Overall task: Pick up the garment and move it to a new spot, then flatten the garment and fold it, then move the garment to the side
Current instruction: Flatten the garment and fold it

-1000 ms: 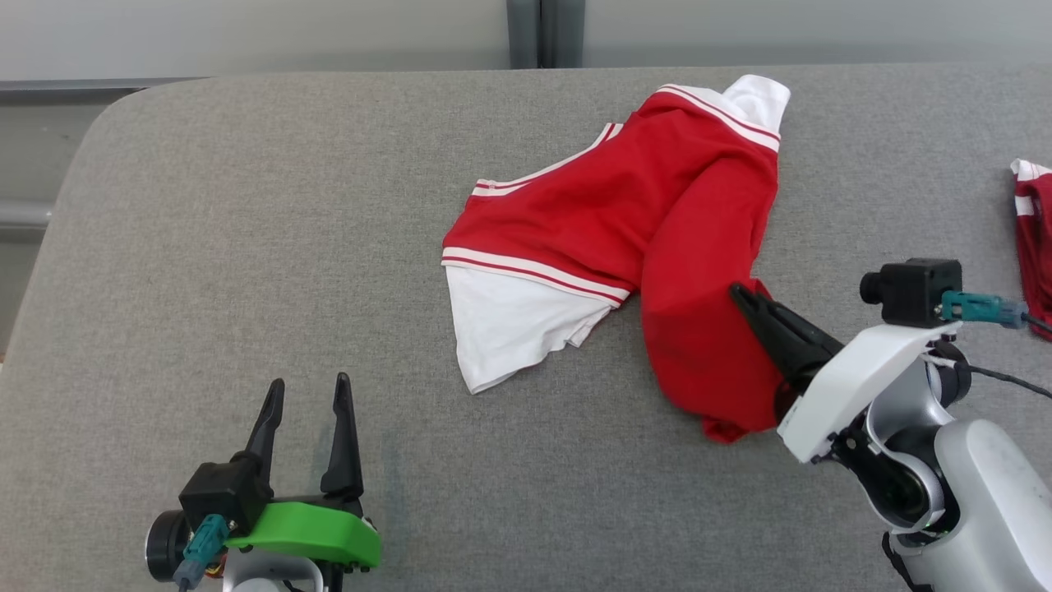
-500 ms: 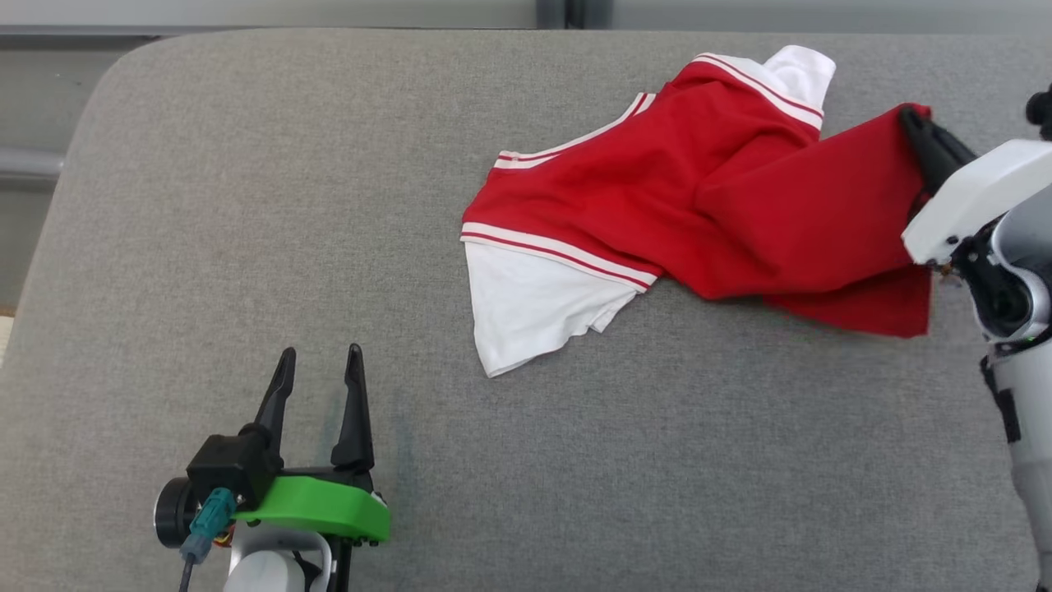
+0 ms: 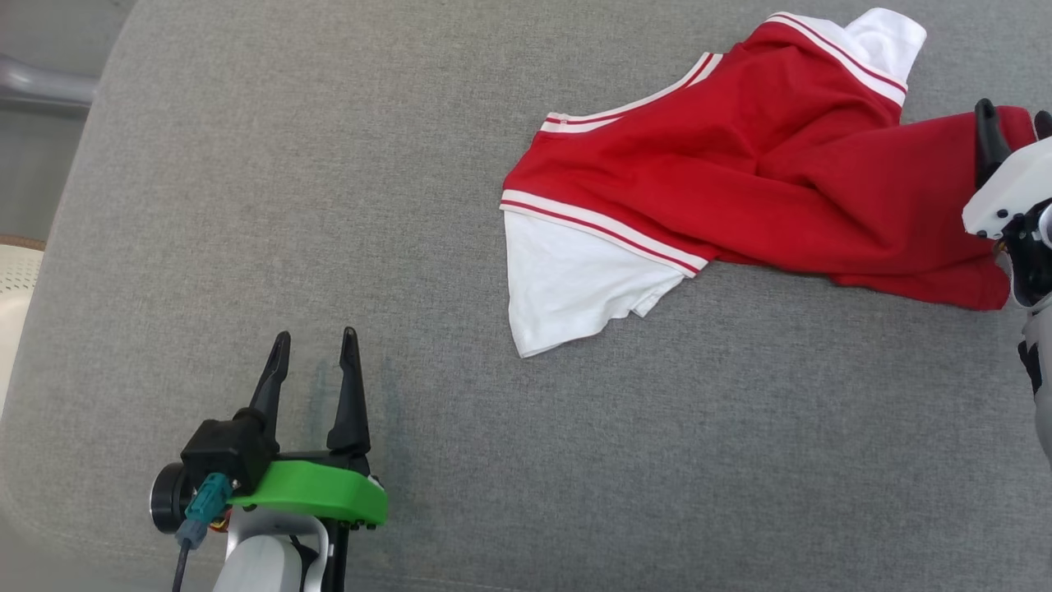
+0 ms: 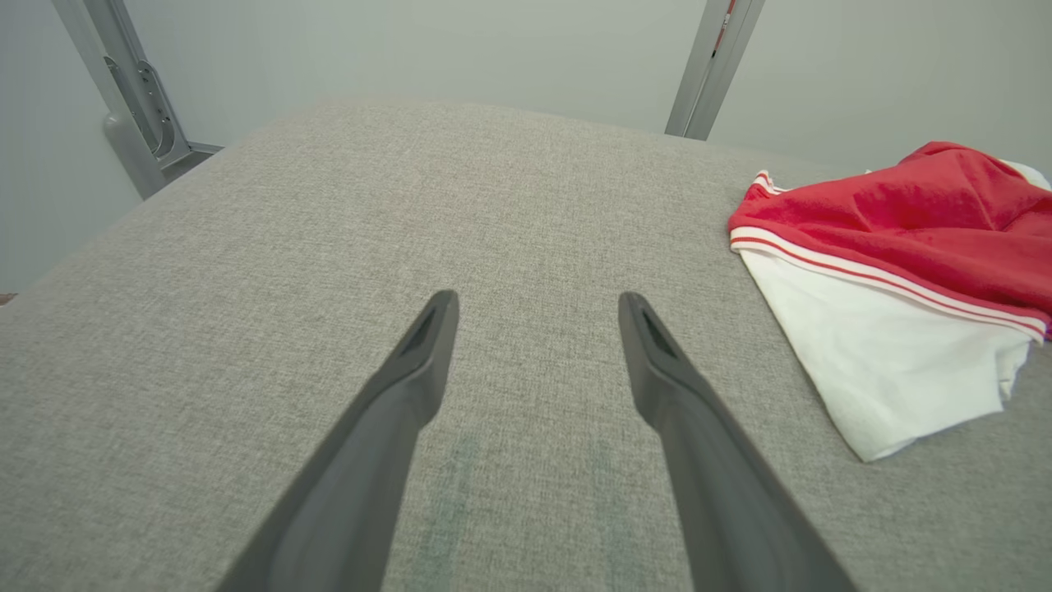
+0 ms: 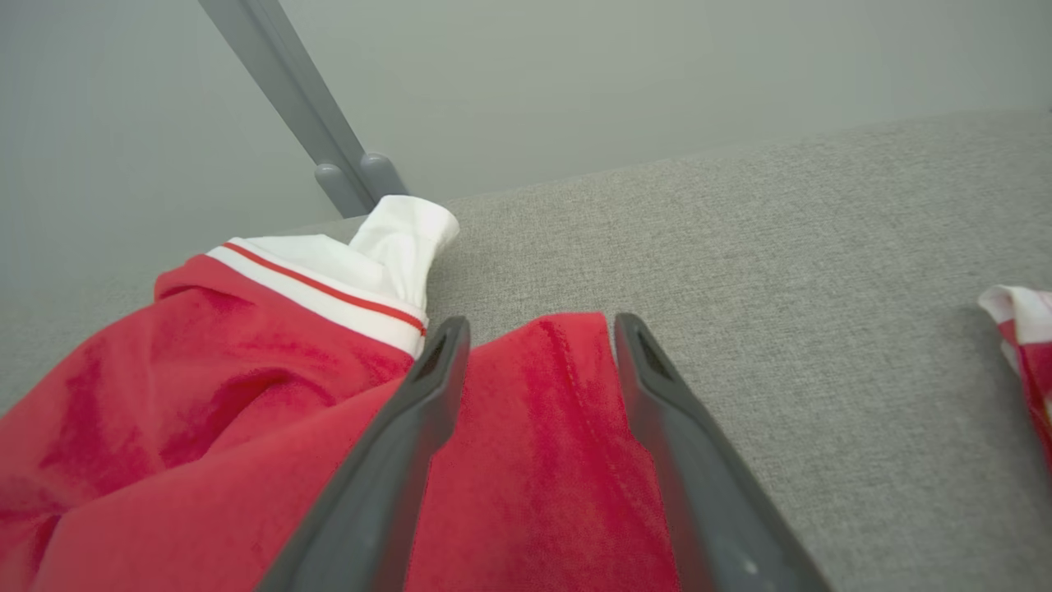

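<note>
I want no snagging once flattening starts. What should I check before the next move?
1. The right gripper is open: ok, its fingers stand apart.
2. It is free of the red and white garment: cannot tell; red cloth lies between the fingers.
3. The left gripper is open and apart from the garment: ok.
4. The garment lies flat: not ok; it is bunched and creased.
5. The second garment lies apart from it: ok; bare grey surface shows between them.
</note>
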